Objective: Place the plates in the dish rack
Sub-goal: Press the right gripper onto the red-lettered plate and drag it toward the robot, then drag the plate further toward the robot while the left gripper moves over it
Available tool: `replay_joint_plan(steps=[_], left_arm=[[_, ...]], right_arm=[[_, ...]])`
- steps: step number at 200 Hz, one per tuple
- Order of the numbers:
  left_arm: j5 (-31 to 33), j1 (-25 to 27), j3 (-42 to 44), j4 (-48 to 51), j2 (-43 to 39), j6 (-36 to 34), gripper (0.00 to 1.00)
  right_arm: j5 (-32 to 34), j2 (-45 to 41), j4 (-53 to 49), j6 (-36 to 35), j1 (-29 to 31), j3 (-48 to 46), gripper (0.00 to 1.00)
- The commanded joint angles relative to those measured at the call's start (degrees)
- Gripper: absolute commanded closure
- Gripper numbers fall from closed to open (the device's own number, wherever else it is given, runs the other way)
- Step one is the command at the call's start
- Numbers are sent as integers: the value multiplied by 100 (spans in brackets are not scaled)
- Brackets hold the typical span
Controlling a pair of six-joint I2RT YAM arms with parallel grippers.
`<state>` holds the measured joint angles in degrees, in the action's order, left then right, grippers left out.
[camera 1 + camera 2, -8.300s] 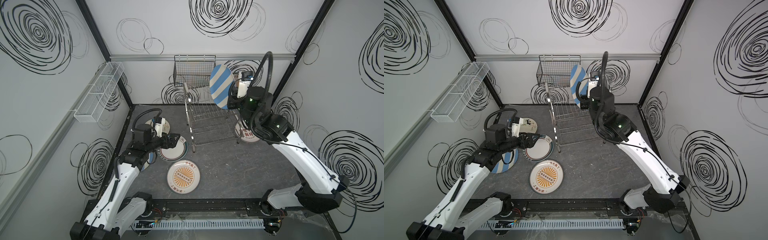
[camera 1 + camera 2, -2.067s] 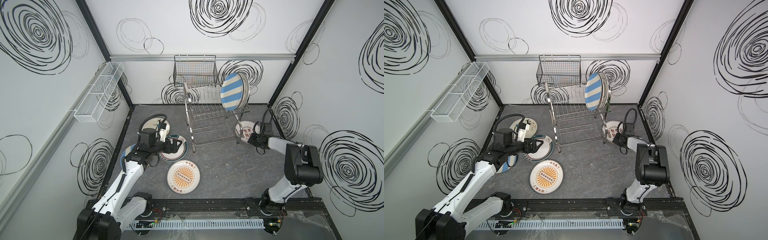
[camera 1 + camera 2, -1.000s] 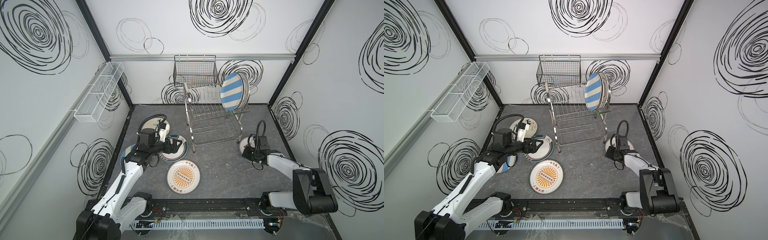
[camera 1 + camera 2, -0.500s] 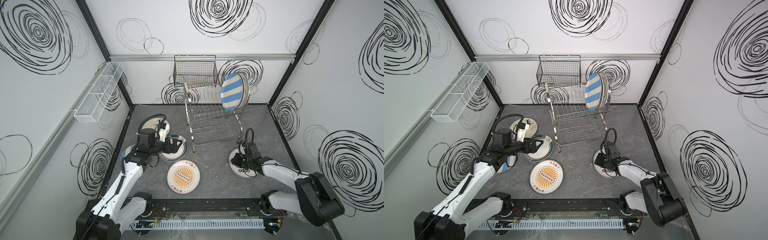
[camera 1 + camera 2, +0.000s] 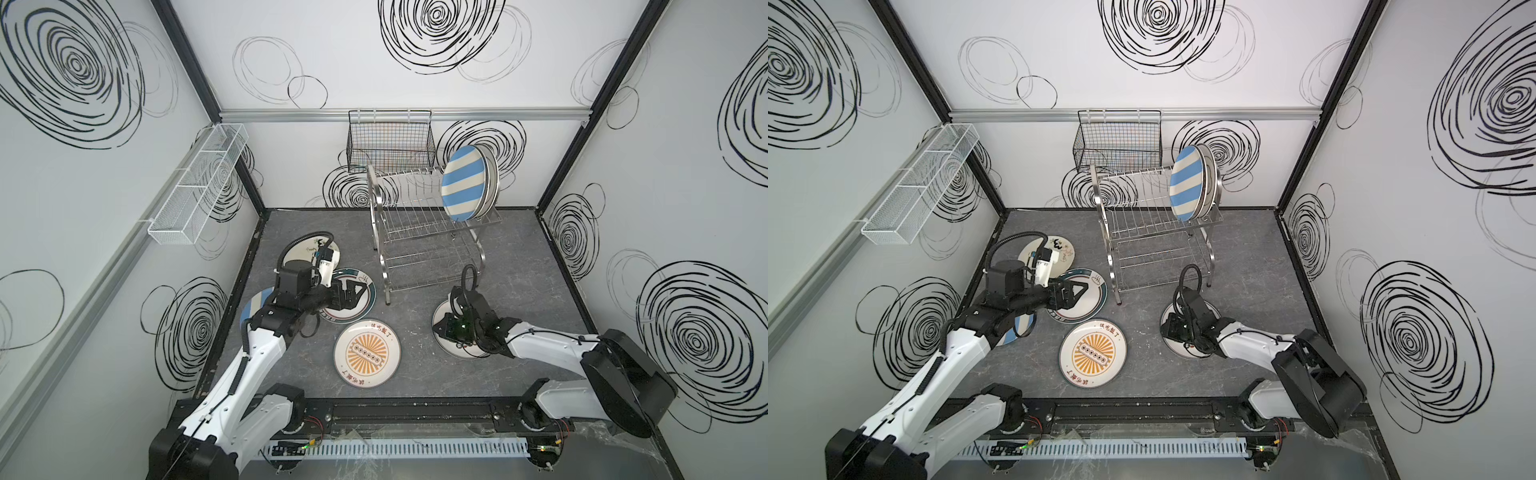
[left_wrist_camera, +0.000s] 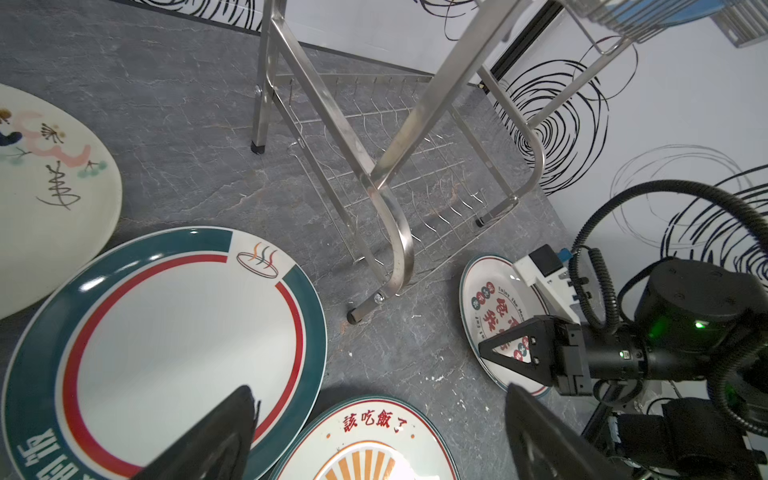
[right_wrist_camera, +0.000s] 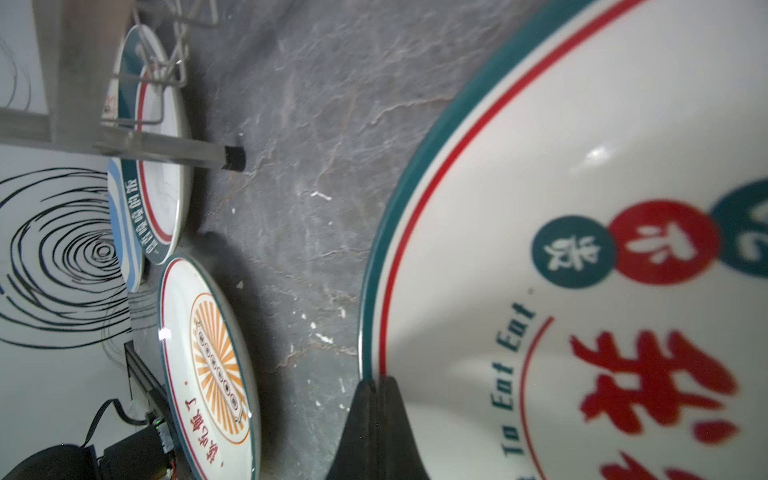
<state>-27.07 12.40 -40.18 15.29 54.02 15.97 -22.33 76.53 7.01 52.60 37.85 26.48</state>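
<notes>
"該吃飯了" on orange sunburst plate (image 6: 365, 451), "Eat Eat" on teal-rimmed character plate (image 7: 582, 257)

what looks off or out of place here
The round teal-rimmed white plate lies beside the round blue-striped plate on the grey mat, and small white flecks dot the mat near a foot of the shiny steel wire rack.

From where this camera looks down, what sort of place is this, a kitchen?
Probably a robot test booth, not a kitchen: white panel walls marked with black swirls, a left arm and right arm mounted on a front rail, and plates laid on the grey floor beside a dish rack.
</notes>
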Motion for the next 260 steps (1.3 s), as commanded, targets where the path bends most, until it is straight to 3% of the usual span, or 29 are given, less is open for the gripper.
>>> replay_joint_plan(steps=[1, 16, 33, 56, 84, 115, 180, 260], left_arm=[[235, 331, 137, -281, -187, 250, 4], [543, 733, 248, -343, -311, 402, 4], [922, 1285, 466, -605, -441, 690, 4], [1307, 2043, 909, -1345, -427, 1176, 4], [1804, 2885, 1063, -1949, 89, 1344, 4], [2238, 3482, 840, -2258, 875, 1282, 4], [2096, 4003, 472, -3006, 2392, 1356, 4], [1752, 4071, -110, -3258, 3485, 1330, 4]], right_arm=[[117, -127, -106, 19, 102, 305, 100], [513, -449, -918, -257, 68, 495, 98], [1155, -982, -2083, -533, -187, 668, 74], [2135, -1624, -3309, -803, -624, 731, 60], [2919, -2313, -3653, -919, -912, 561, 47], [2606, -2627, -3250, -830, -1404, 8, 41], [2250, -2633, -2587, -874, -2010, -604, 39], [1738, -2487, -2016, -896, -2260, -1146, 40]])
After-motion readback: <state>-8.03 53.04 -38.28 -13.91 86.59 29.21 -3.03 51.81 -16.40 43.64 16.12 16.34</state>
